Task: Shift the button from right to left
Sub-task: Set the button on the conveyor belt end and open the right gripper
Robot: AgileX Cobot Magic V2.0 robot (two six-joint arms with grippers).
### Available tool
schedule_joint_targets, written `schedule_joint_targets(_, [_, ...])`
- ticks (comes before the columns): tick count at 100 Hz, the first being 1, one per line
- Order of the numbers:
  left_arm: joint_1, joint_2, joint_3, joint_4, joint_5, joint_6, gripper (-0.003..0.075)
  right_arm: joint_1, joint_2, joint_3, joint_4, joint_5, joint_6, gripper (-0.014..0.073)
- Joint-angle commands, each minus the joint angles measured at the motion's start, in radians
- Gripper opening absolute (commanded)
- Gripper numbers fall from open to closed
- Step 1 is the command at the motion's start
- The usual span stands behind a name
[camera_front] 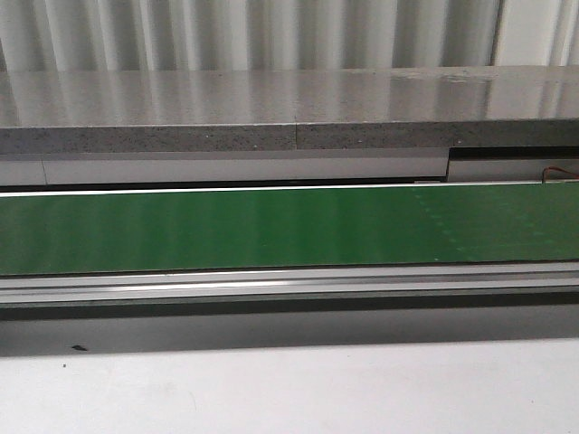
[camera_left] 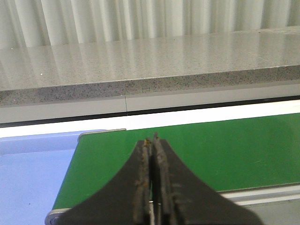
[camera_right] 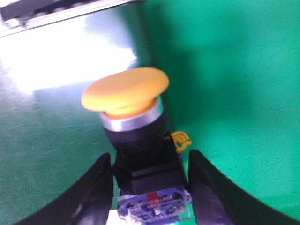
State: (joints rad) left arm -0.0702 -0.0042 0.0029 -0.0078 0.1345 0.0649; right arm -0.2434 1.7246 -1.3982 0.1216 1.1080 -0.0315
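Right tool (camera_right: 150,187) spread around button (camera_right: 126,93), left tool (camera_left: 152,140) together over belt (camera_left: 225,150) end

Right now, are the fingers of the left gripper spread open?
No, the left gripper has its two fingers pressed together with nothing between them, above the green belt.

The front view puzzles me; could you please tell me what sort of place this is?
Probably an industrial conveyor workstation: a long green belt in metal rails, a speckled grey shelf behind, and a yellow-capped button between the right pincer fingers.
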Motion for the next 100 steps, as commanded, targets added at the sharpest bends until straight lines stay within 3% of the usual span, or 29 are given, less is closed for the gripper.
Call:
schedule_joint_targets(1, [-0.006,-0.031,0.040,-0.003,-0.078,-0.008,-0.0020,0.041,-0.050,-0.008,0.010,-0.025,0.031,0.0081])
schedule_joint_targets(38, [-0.006,-0.031,0.040,-0.003,-0.078,-0.008,-0.0020,0.066,0.015,0.005,0.008,-0.046,0.071,0.0110])
schedule_joint_targets(45, [-0.006,-0.031,0.040,-0.003,-0.078,-0.008,-0.0020,0.066,0.013,0.005,0.008,-0.057,0.071,0.0221])
schedule_joint_targets(57, [-0.006,-0.031,0.040,-0.003,-0.078,-0.008,-0.0020,0.066,-0.013,0.005,0.011,-0.090,0.067,0.0499])
schedule_joint_targets(64, [-0.006,-0.031,0.040,-0.003,-0.078,-0.008,-0.0020,0.069,-0.044,0.006,0.048,-0.103,0.022,0.0564])
schedule_joint_targets(82, [-0.006,-0.031,0.040,-0.003,-0.078,-0.008,-0.0020,0.097,-0.150,0.028,0.103,-0.123,-0.053,0.0533])
schedule_joint_targets(100, [-0.006,-0.031,0.040,-0.003,-0.078,-0.008,-0.0020,0.137,-0.288,0.138,0.095,-0.225,-0.085,0.0441])
